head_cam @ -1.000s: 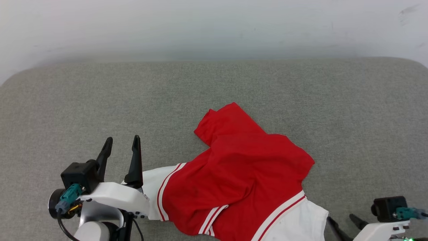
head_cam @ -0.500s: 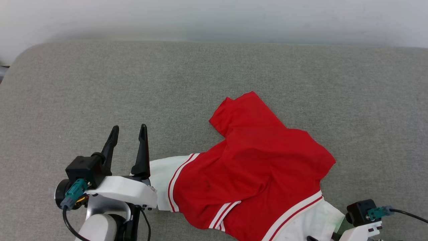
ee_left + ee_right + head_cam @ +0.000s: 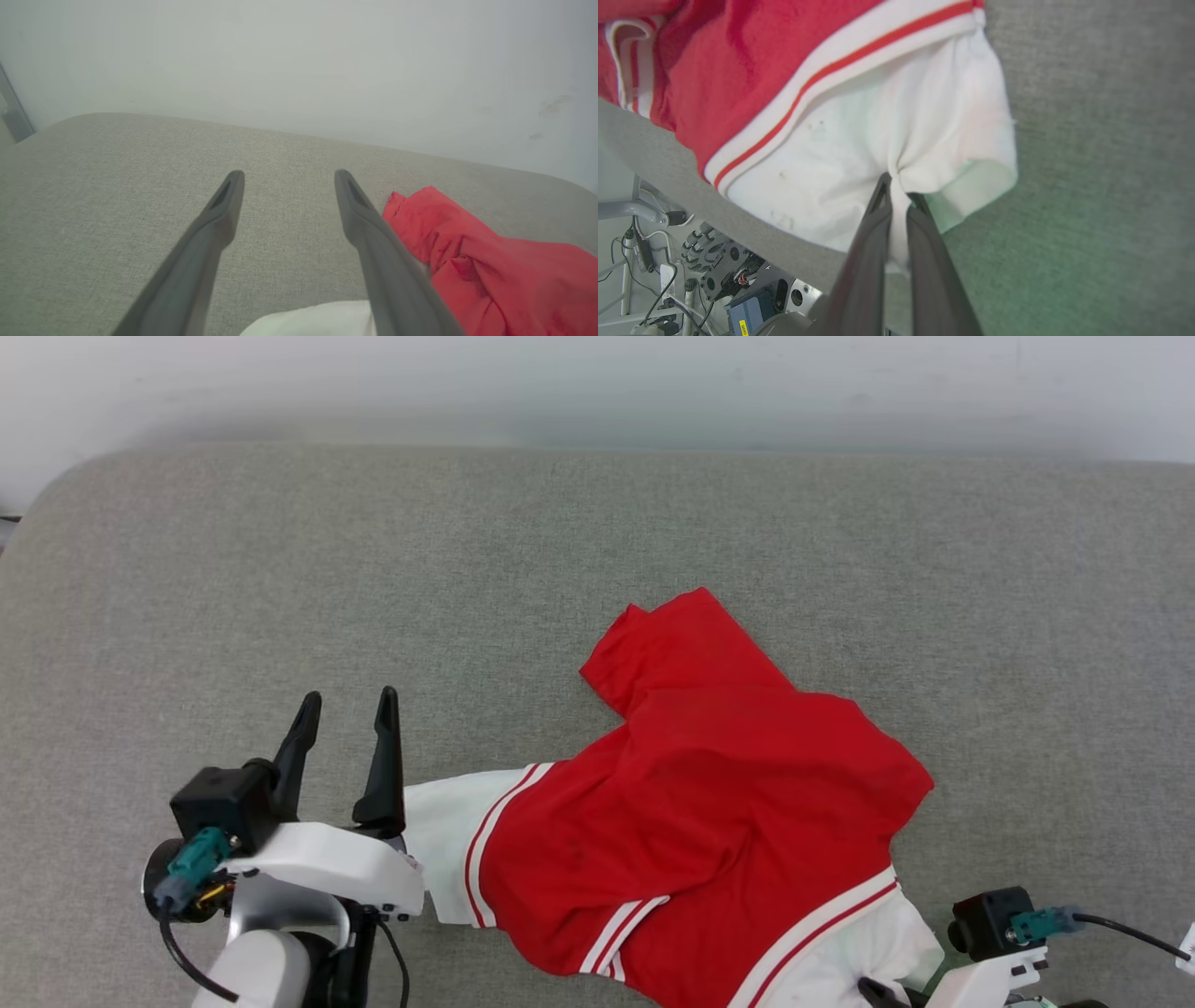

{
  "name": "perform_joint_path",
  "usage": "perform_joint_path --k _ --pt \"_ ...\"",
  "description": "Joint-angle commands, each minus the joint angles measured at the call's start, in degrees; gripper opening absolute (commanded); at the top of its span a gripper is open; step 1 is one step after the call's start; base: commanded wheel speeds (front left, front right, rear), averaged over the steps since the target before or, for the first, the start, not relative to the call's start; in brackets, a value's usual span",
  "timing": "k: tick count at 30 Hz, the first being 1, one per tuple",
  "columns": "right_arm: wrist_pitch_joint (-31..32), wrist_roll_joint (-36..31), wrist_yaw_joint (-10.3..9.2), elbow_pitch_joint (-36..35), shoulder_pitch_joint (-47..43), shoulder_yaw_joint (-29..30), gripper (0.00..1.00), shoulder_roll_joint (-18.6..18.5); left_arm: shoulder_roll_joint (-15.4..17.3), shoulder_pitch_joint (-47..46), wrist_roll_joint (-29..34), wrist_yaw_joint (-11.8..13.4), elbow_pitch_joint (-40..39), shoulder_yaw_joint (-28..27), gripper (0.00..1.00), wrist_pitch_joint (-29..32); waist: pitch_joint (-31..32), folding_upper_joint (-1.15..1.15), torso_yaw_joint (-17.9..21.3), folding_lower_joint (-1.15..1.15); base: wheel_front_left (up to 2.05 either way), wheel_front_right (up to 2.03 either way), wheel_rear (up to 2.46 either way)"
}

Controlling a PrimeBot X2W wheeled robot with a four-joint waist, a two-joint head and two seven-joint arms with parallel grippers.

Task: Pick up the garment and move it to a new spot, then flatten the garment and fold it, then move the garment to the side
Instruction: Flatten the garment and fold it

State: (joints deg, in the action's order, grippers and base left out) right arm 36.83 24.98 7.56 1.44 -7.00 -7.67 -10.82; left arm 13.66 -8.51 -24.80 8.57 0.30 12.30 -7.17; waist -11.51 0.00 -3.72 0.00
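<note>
The garment [image 3: 709,821] lies crumpled on the grey cushion, red body uppermost with white sleeves and striped trim showing; its lettering is hidden. My left gripper [image 3: 347,705] stands open just left of the near white sleeve [image 3: 439,845], nothing between its fingers, and the left wrist view shows the gripper [image 3: 286,176] over bare cushion with the garment [image 3: 495,275] at its right. In the right wrist view my right gripper [image 3: 898,184] is shut on a pinch of the other white sleeve [image 3: 896,135] of the garment. The right wrist [image 3: 994,933] sits at the lower right of the head view.
The grey cushion [image 3: 280,579] stretches wide to the left and behind the garment, ending at a pale wall [image 3: 597,383]. Its near edge [image 3: 668,163] drops off to the robot's base and cables [image 3: 691,261] below.
The head camera has shifted, so the whole scene sits differently. My right gripper went from beside the white sleeve to down at the frame's bottom edge. The left gripper stays open.
</note>
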Motion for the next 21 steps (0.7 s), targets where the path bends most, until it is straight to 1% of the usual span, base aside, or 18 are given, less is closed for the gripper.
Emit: perform_joint_path --k 1,4,9,10,12,13,17,21 --pt "-0.6 -1.0 -0.13 0.1 0.2 1.0 0.0 0.2 0.3 0.2 -0.7 -0.1 -0.1 -0.4 1.0 0.7 0.6 0.0 0.4 0.0 0.0 0.0 0.0" --pt "-2.2 -2.0 -0.13 -2.6 0.6 4.7 0.0 0.2 1.4 1.2 -2.2 -0.2 -0.6 -0.7 1.0 4.2 1.4 0.0 1.1 0.0 0.0 0.0 0.0" --pt "-3.3 -3.7 -0.09 -5.7 1.2 8.7 0.0 1.2 4.1 2.6 -4.7 -0.4 -2.1 0.0 1.0 14.1 2.6 0.0 2.1 0.0 0.0 0.0 0.0" --pt "-3.5 -4.0 -0.09 -5.5 1.5 10.2 0.0 1.4 6.0 3.3 -6.3 -1.2 -3.3 1.2 1.0 20.8 3.1 0.0 2.7 0.0 0.0 0.0 0.0" --pt "-3.5 -4.1 -0.09 -5.4 1.8 10.8 0.0 1.6 7.6 3.6 -7.2 -1.6 -3.8 1.9 1.0 25.3 3.4 0.0 2.9 0.0 0.0 0.0 0.0" --pt "-3.6 -4.1 -0.09 -5.1 2.3 11.1 0.0 1.6 9.5 3.8 -8.2 -2.1 -4.1 3.1 1.0 31.3 3.2 0.0 3.4 0.0 0.0 0.0 0.0" --pt "-4.0 -3.5 -0.09 -4.4 3.0 10.5 0.0 2.0 12.0 3.7 -8.7 -1.5 -2.6 3.3 1.0 37.1 2.5 0.0 4.2 0.0 0.0 0.0 0.0" --pt "-4.6 -3.3 -0.09 -3.9 3.9 9.6 0.0 2.3 13.6 2.8 -9.1 -1.0 0.6 2.9 1.0 40.0 1.4 0.0 5.1 0.0 0.0 0.0 0.0"
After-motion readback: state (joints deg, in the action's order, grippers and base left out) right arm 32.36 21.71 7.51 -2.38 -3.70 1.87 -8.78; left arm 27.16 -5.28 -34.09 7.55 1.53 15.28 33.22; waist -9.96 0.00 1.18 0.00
